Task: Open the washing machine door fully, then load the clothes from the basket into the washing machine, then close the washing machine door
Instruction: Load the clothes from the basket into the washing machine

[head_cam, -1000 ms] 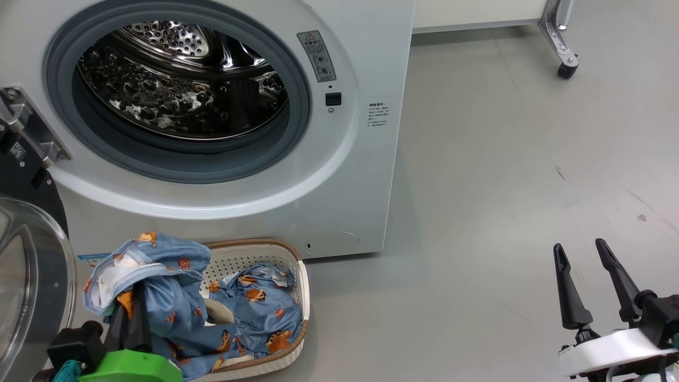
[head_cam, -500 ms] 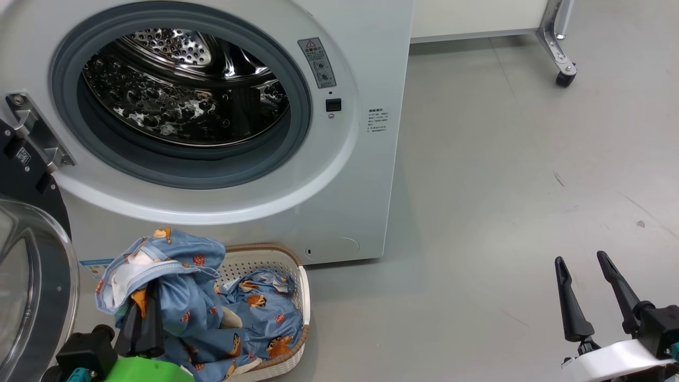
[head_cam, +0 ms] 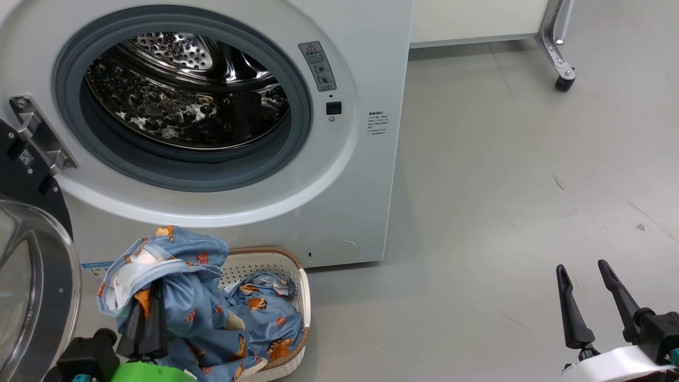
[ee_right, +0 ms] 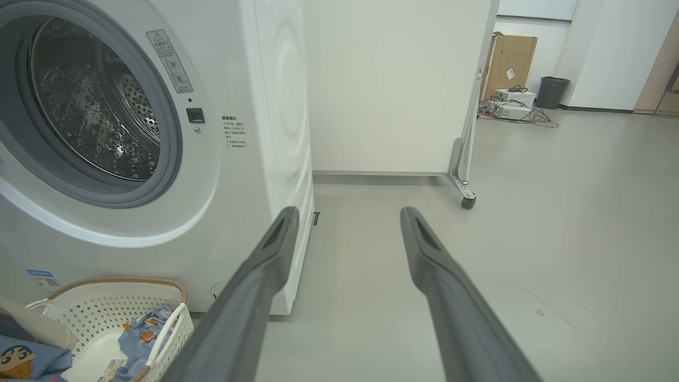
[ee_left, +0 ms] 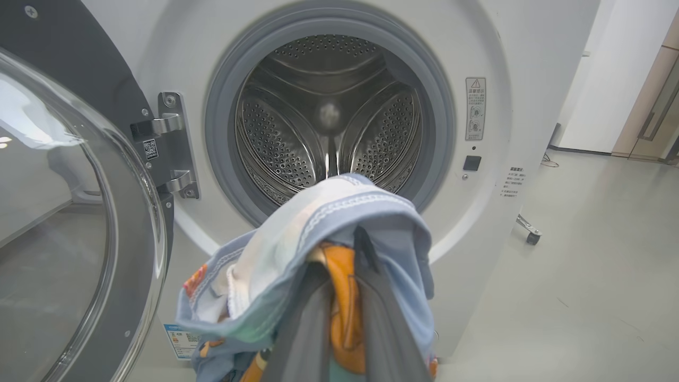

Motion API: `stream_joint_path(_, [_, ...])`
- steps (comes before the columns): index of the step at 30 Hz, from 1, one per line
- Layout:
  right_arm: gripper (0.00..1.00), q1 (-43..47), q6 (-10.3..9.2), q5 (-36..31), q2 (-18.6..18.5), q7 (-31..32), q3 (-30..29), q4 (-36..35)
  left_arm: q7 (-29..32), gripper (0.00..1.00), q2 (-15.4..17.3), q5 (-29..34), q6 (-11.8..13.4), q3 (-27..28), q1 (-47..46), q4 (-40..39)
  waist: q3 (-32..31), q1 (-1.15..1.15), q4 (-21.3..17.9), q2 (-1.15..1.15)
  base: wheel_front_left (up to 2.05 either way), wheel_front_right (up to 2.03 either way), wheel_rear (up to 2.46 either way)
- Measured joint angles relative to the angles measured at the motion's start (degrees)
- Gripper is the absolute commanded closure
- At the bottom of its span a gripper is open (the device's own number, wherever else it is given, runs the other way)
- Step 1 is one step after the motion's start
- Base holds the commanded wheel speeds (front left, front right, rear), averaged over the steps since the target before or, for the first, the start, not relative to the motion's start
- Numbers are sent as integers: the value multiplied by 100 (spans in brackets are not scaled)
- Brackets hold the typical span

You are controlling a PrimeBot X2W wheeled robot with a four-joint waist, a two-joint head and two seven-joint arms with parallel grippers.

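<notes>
Long, dark, tapered fingers [head_cam: 568, 307] on both arms; a bright green wrist housing [head_cam: 146, 373] left, glossy white shell [head_cam: 615, 365] right.

We see bright, even indoor light, with soft shadows on the floor [head_cam: 504, 212] beside the washing machine [head_cam: 371, 185]. Glare flecks the drum [head_cam: 180, 101] and streaks the washing machine door [ee_left: 48, 212]. Our wrist views bow straight lines at the edges; the near clothes [ee_left: 318, 223] blur.
</notes>
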Motion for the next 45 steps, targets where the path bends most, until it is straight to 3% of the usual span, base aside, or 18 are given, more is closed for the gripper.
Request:
stream_joint_path(20, [0,13,0,0,169,0,167,-22,0,100,12,204,31,-219,85,-174,99,0,-98,0,0,0,0])
stream_joint_path(30, [0,-149,0,0,355,0,301,-57,0,100,20,243,163,-99,-544,-67,449,0,-416,0,0,0,0])
stream_joint_path(45, [0,-539,0,21,560,0,575,-36,345,100,672,259,471,723,-2030,655,1013,0,-1265,0,0,0,0])
